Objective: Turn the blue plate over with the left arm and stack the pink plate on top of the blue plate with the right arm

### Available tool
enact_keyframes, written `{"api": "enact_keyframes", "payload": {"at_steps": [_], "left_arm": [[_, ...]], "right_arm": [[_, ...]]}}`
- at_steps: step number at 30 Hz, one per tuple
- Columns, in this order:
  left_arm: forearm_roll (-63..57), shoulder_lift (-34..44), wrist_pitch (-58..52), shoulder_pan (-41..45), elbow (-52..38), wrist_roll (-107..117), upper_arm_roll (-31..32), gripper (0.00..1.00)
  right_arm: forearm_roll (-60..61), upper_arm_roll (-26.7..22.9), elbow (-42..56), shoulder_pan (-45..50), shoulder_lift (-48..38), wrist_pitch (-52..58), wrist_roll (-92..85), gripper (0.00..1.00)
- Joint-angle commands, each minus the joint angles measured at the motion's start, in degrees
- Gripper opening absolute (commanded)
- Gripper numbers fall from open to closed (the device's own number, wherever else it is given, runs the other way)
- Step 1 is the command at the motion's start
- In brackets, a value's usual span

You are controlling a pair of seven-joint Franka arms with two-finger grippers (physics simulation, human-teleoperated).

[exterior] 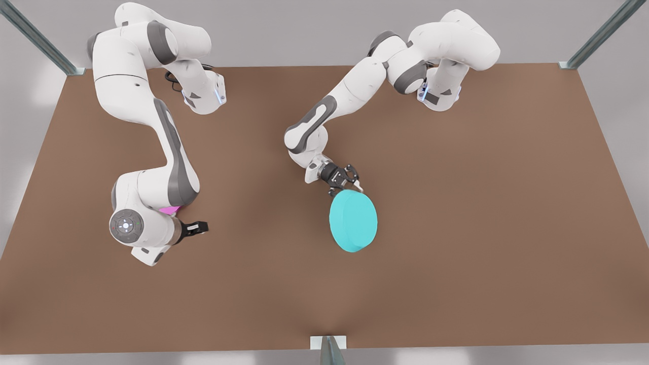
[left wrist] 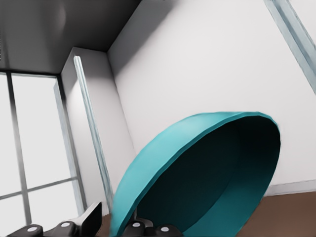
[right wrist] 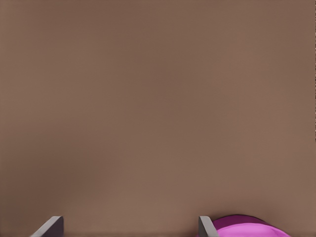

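Note:
The blue plate (exterior: 353, 220) is tilted up on its edge near the middle of the table, with its flat bottom toward the front view. My left gripper (exterior: 351, 183) is shut on its upper rim. In the left wrist view the blue plate (left wrist: 207, 173) shows its hollow inside, and the rim runs between the fingers of the left gripper (left wrist: 116, 222). The pink plate (exterior: 170, 209) lies at the front view's left, mostly hidden under the right arm. My right gripper (exterior: 202, 227) hovers open beside it. In the right wrist view the pink plate (right wrist: 247, 228) sits outside one finger (right wrist: 206, 226).
The brown table (exterior: 481, 203) has bare room on the front view's right and along the near side. Metal frame posts stand at the far corners (exterior: 570, 63) and at the middle of the near edge (exterior: 328, 350).

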State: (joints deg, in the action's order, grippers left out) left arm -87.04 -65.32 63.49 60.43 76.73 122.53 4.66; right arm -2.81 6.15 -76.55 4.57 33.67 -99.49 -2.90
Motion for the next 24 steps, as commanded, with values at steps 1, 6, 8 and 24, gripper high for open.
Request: {"api": "enact_keyframes", "payload": {"at_steps": [1,6,8,24], "left_arm": [[-2.34,-0.07,-0.12,0.04,0.0,0.08,0.0,1.0],[-2.43,-0.15,-0.91,0.13,0.0,-0.09,0.0,1.0],[-2.34,-0.07,-0.91,0.13,-0.09,-0.45,0.09,1.0],[17.86,1.25,-0.2,-0.05,-3.43,-19.08,4.13,1.0]], "right_arm": [[0.0,0.0,0.0,0.0,0.0,0.0,0.0,1.0],[0.0,0.0,-1.93,-0.17,0.0,-0.26,0.0,1.0],[-0.09,0.0,-13.6,-1.75,-5.0,-8.16,0.53,1.0],[-0.79,0.0,-57.92,-31.19,-22.51,-34.28,-10.72,1.0]]}}
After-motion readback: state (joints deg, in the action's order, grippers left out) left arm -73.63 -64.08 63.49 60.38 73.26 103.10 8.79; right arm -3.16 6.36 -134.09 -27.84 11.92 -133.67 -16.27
